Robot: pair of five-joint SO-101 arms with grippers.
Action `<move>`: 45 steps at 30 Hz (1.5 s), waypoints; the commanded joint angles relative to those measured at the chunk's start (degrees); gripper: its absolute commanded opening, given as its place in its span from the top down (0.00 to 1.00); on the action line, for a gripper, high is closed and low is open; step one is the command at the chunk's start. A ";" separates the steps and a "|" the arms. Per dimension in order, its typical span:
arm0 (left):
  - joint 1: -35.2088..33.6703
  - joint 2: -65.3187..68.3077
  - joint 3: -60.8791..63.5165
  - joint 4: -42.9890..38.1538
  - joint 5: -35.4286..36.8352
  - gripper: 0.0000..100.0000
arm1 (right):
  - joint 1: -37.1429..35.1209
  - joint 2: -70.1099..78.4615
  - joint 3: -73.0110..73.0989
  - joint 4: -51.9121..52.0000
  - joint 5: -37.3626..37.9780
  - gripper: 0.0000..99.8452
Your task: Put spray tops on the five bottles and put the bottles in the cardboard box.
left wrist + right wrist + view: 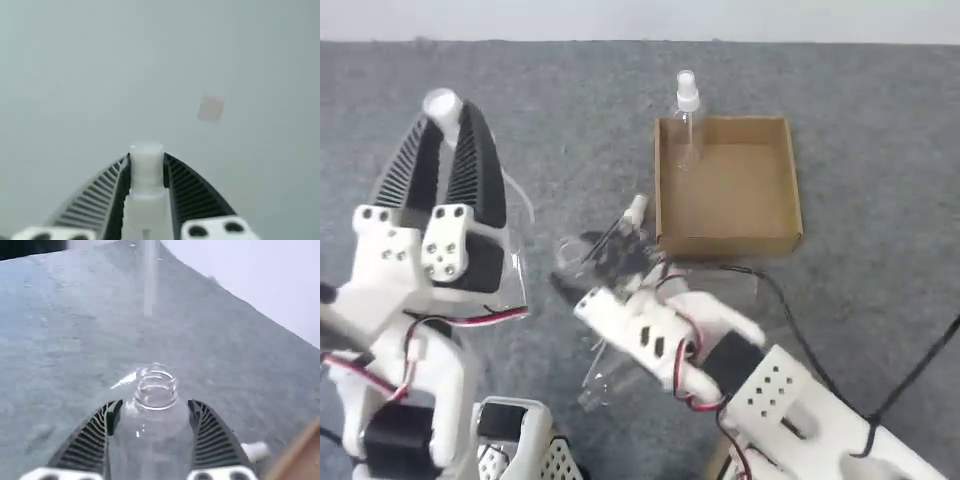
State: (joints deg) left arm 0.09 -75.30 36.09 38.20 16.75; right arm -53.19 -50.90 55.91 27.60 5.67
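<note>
Left wrist view first: the left claw (146, 159) is clenched on a white spray top (146, 175), pinched right between the two ribbed fingers, with the top's head poking out just past the fingertips. Nothing but a pale background with a small faint pink square behind it. From the high view that same left claw (445, 118) is up off the desk (880, 150), pointing away from the arm's base, the spray top (441, 101) sitting at its tip.

The right claw (155, 407) is grasping a clear open bottle (156, 390). The fingers sit on either side of its shoulder, and the bare threaded neck sticks out ahead of the fingertips, no top on it. There's a pale blurry vertical streak further out beyond the neck, can't tell what that is.

Off to one side of the right claw, near its finger, a loose spray top (255, 450) lies on the desk, just beside a brown edge that looks like the cardboard box (725, 240). In the high view this loose spray top (635, 210) lies between the right claw and the box wall.

Inside the box, well ahead of the right claw, one capped bottle (686, 110) stands upright in the far corner.
</note>
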 commanded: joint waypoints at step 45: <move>7.30 5.36 -5.14 0.88 0.09 0.99 | 1.10 -2.07 -0.62 -1.45 -6.07 0.99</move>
State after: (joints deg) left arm 7.30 -71.25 32.22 42.59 17.63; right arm -52.75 -50.90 55.91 27.25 0.31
